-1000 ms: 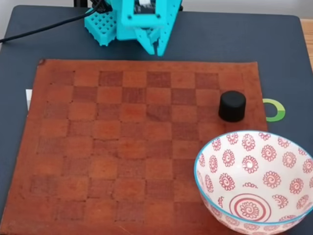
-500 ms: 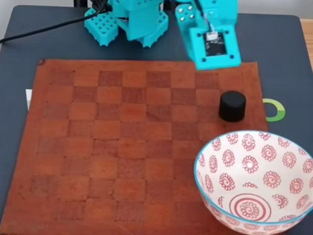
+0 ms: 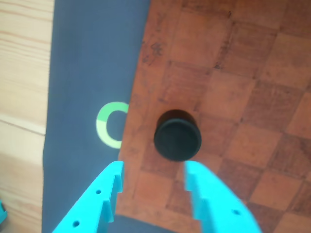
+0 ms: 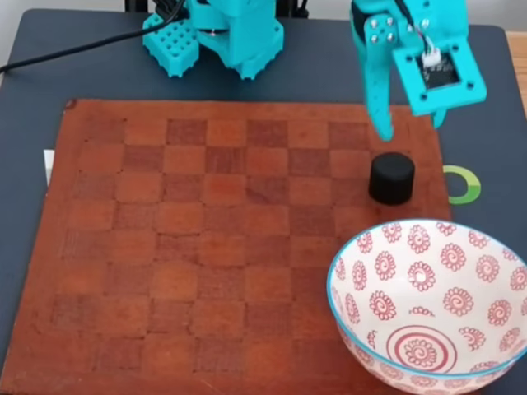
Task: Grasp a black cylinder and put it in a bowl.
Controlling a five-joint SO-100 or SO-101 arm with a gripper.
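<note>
So the big change: the turquoise plastic arm was parked at the back of the table a second ago, with its two-finger turquoise gripper [image 4: 409, 127] tucked near the base. Half a second ago it was swinging over to the right side of the fixed view, and now it hangs over the far right corner of the brown leather checkered board [image 4: 206, 247], fingertips pointing down just behind the small matte black cylinder [image 4: 391, 178]. That looks like the approach phase nearly wrapped up; the grasp itself hasn't started, since nothing touches the cylinder yet.

The cylinder itself hasn't budged. It sits upright on a square near the board's right edge, with the small green ring [image 4: 463, 184] just off the board beside it and the large white bowl with red spiral flowers and a light blue rim [image 4: 428, 304] close by toward the camera, empty.

What the wrist view adds: the gripper [image 3: 151, 187] has its fingers partly open, with the gap between them about as wide as the black cylinder [image 3: 177, 136], which sits just ahead of the tips and slightly right of the gap's centre. The fixed view can't really show that alignment. It does show where the bowl is, though, which matters for the carry afterward. Probably a small nudge and a descent are needed before closing.
</note>
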